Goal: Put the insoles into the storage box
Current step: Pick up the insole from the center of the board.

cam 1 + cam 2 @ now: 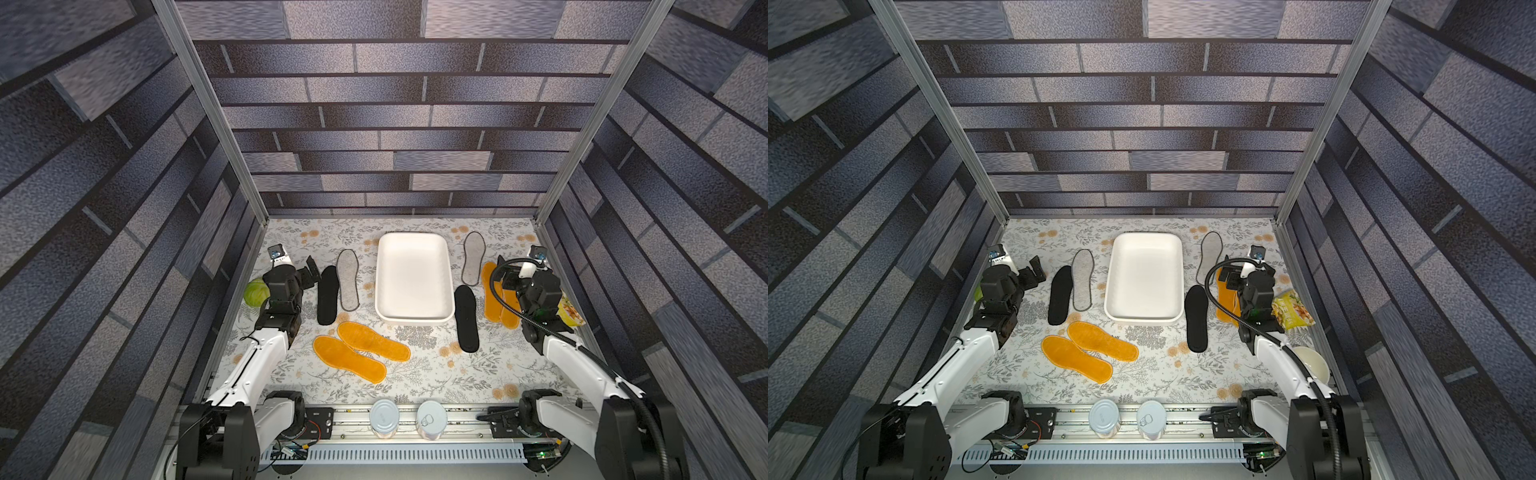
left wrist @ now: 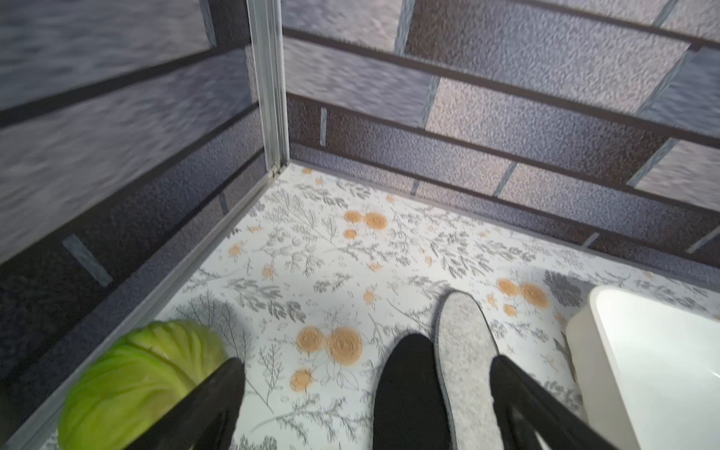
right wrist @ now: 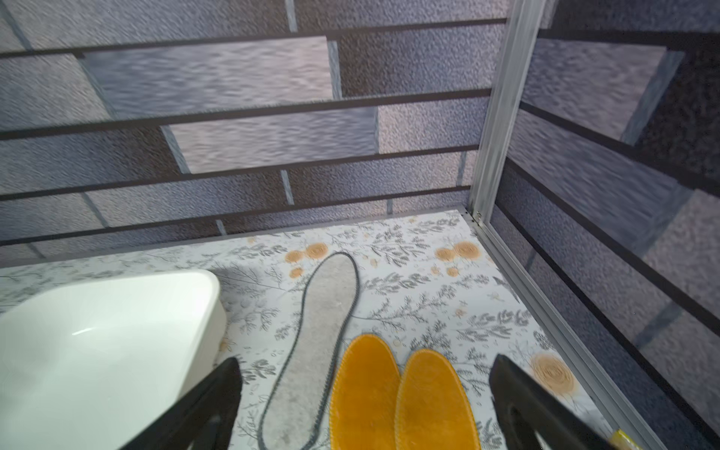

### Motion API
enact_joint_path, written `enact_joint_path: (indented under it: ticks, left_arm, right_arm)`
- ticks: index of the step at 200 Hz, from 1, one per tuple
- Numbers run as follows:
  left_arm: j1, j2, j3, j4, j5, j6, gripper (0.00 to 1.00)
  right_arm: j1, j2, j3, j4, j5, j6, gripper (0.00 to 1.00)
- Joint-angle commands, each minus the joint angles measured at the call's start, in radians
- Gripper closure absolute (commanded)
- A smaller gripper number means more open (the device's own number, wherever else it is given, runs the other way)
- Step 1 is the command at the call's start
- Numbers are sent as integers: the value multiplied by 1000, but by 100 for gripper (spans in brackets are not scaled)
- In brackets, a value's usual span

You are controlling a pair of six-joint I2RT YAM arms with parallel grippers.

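The white storage box (image 1: pixel 413 278) stands empty at the table's back middle. To its left lie a black insole (image 1: pixel 327 296) and a grey felt insole (image 1: pixel 348 279); to its right another black insole (image 1: pixel 466 318) and another grey insole (image 1: pixel 473 257). Two orange insoles (image 1: pixel 348 363) lie side by side in front. Two more orange insoles (image 3: pixel 364 393) lie side by side under my right arm. My left gripper (image 2: pixel 368 370) hangs open above the black insole (image 2: pixel 409 393) and grey insole (image 2: pixel 463 350). My right gripper (image 3: pixel 366 366) hangs open over the orange pair, holding nothing.
A green cabbage (image 1: pixel 255 292) sits by the left wall beside my left arm. A snack bag (image 1: pixel 1291 309) and a cream bowl (image 1: pixel 1310 365) lie by the right wall. Two tin cans (image 1: pixel 384 417) stand on the front rail. Enclosure walls close three sides.
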Motion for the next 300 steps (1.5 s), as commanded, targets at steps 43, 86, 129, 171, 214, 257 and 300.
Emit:
enact_joint_path:
  ticks: [43,86,129,171,214,257,300]
  left_arm:
    - [-29,90,182,-659,122,-258,0]
    - [-84,232,241,-782,242,-277,0]
    - [-123,280,234,-792,269,-292,0]
    - [-121,353,249,-774,247,-256,0]
    - [-115,419,305,-771,224,-214,0]
    - [-88,509,369,-792,234,-176,0]
    - [-83,577,414,-818,231,-129,0]
  right_arm:
    - [103,33,433,-847,-228,141,3]
    - [284,81,526,-916,-202,233,2]
    - [451,171,586,-983,-137,312,2]
    - [555,241,587,-943,-106,344,1]
    - [575,249,575,-926,-103,354,1]
    - [575,218,553,-924,-84,355,0]
    - [575,201,538,-924,-81,357,0]
